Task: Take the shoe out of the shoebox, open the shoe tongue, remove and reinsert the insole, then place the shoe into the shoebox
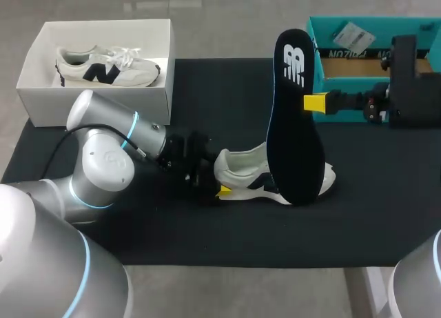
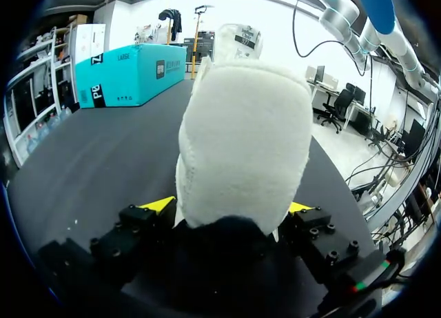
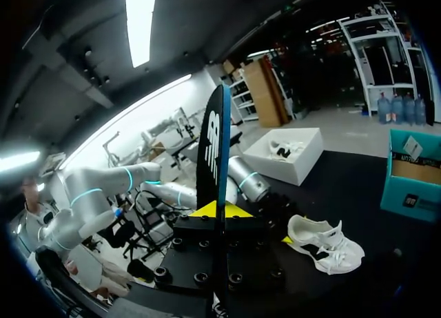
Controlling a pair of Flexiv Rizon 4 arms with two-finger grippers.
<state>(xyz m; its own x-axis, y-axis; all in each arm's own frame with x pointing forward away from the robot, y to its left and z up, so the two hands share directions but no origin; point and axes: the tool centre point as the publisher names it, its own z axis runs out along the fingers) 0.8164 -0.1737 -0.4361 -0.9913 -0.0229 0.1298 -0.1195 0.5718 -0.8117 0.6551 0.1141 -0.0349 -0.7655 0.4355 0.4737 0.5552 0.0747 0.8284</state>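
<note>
The left gripper (image 2: 229,209) is clamped on the heel of the shoe (image 1: 241,170), a yellow tip pressed to each side of the padded white collar. The shoe stands on its sole on the black mat (image 1: 207,228) near the middle of the table, toe pointing away from that gripper. It is cream and white with a dark mark on its side and white laces.

The right gripper (image 3: 220,210) pinches one long edge of the insole (image 1: 293,125) between its two yellow tips. The insole stands upright on end over the shoe. It is black with a white logo near the top and a thin blue rim. I cannot tell whether its lower end touches the shoe.

A white box (image 1: 103,97) sits at the far left corner of the mat with a second shoe (image 1: 103,68) of the same kind lying in it. A teal box (image 1: 365,20) stands at the far right, behind the right gripper, showing a brown cardboard floor and a pale tag (image 1: 353,35).
</note>
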